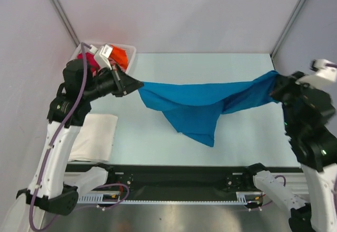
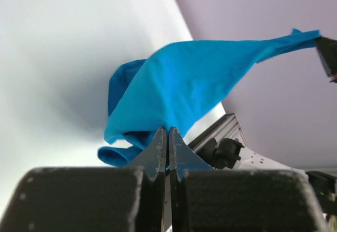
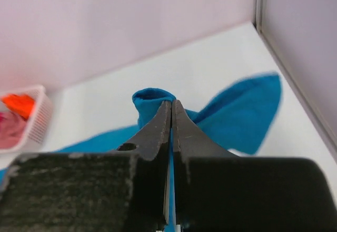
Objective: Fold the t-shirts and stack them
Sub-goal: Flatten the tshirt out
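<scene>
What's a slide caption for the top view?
The blue t-shirt hangs stretched between the left claw and right claw over the table.

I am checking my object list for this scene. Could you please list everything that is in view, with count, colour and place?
soft cloth short-sleeved t-shirt: one, bright blue, hanging stretched between both grippers over the table
folded cloth t-shirt: one, white, on the table at near left, beside the left arm
slotted plastic basket: one, white, far left corner
crumpled orange cloth: one, orange, inside the basket
crumpled pinkish-red cloth: count unclear, pink to red, inside the basket
flat table: one, pale, under everything
left gripper: one, black, shut on the blue t-shirt's left end
right gripper: one, black, shut on its right end
</scene>
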